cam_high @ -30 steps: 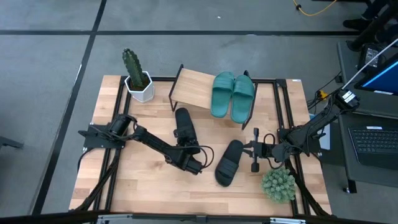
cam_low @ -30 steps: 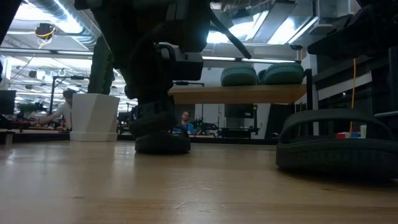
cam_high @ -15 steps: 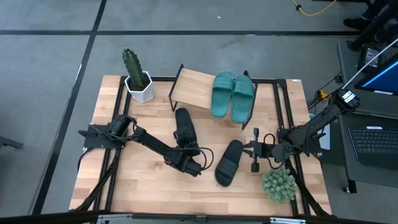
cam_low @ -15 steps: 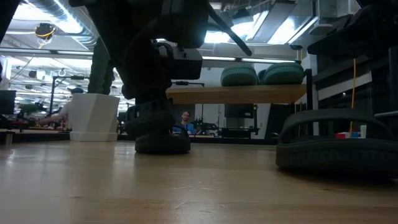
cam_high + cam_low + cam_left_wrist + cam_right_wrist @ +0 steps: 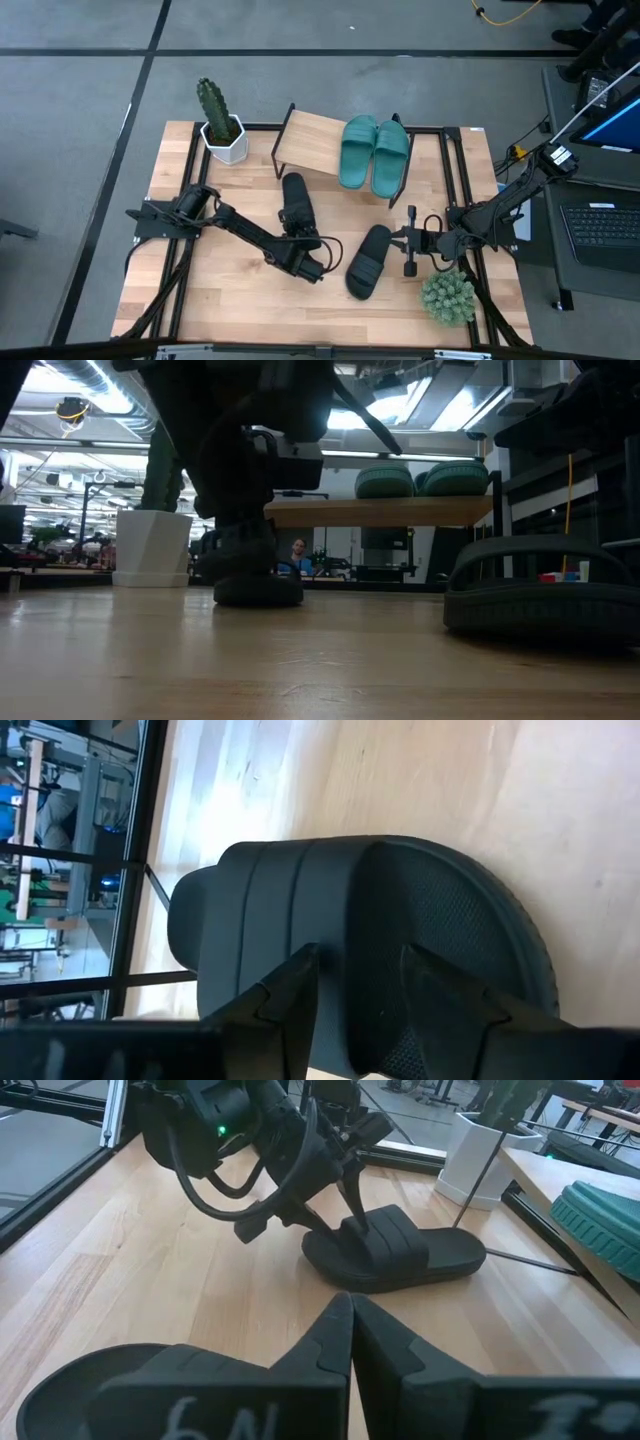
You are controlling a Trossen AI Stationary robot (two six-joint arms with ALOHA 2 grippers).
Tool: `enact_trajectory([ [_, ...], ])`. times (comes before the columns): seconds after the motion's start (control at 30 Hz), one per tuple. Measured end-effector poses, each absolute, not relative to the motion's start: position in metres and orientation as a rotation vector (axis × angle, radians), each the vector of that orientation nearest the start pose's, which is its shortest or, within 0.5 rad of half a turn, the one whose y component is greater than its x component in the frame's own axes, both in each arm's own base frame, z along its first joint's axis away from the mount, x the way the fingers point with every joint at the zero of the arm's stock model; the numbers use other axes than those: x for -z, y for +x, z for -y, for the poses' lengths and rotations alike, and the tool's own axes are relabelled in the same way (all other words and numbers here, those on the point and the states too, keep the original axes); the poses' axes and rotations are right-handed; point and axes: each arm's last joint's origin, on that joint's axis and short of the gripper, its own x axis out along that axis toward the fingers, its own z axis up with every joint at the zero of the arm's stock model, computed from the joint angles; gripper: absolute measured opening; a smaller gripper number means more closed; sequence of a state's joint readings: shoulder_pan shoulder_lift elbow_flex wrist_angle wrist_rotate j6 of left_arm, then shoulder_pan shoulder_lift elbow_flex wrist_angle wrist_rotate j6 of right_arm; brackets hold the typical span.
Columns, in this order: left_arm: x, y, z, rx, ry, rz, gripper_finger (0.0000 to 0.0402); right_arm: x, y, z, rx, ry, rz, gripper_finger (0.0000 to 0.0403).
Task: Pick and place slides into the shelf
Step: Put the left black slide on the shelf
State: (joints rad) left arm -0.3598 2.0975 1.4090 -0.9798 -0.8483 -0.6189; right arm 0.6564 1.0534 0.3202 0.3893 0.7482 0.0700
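Near the middle of the table [image 5: 230, 300] I have the left gripper [image 5: 303, 237] down at the toe end of one black slide [image 5: 297, 205]. In the left wrist view its two fingers [image 5: 300, 995] are spread, one over the slide's dimpled footbed, the other over the ribbed strap; I cannot tell whether they touch the rubber. The right wrist view shows the same gripper [image 5: 335, 1190] with one finger at the strap and the slide lying flat.

The second black slide [image 5: 367, 260] lies to the right, near the front, with bare wood between the two. The right gripper [image 5: 410, 240] sits just beside its far-right side, fingers [image 5: 330, 1335] pressed together on nothing, the slide's edge showing below them.

The shelf [image 5: 310, 140] stands at the far side, a pale slanted board on thin black wire legs. Both teal slides [image 5: 375, 152] lie side by side on its right end, while its left half is bare board. A white pot with a cactus [image 5: 220, 125] stands just left of the shelf, and a small round green plant [image 5: 447, 297] sits at the near right corner.

In the low view the left arm is a dark mass hiding most of its slide [image 5: 258, 590], and the other slide [image 5: 540, 590] is cut off at the right edge.
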Motion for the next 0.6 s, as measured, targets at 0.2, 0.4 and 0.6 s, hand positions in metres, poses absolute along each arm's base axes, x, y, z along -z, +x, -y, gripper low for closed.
enact_trajectory([
  [0.2, -0.1358, 0.3574, 0.1036, -0.767, 0.431, -1.161, 0.0137, -0.1835, 0.1668, -0.1037, 0.099, -0.153, -0.260, 0.0011],
  [0.4, -0.1358, 0.3583, 0.1008, -0.777, 0.430, -1.160, 0.0137, -0.1829, 0.1666, -0.1035, 0.100, -0.155, -0.265, 0.0011],
  [0.6, -0.1363, 0.3584, 0.1002, -0.798, 0.460, -1.135, 0.0137, -0.1828, 0.1665, -0.1035, 0.100, -0.156, -0.266, 0.0011],
])
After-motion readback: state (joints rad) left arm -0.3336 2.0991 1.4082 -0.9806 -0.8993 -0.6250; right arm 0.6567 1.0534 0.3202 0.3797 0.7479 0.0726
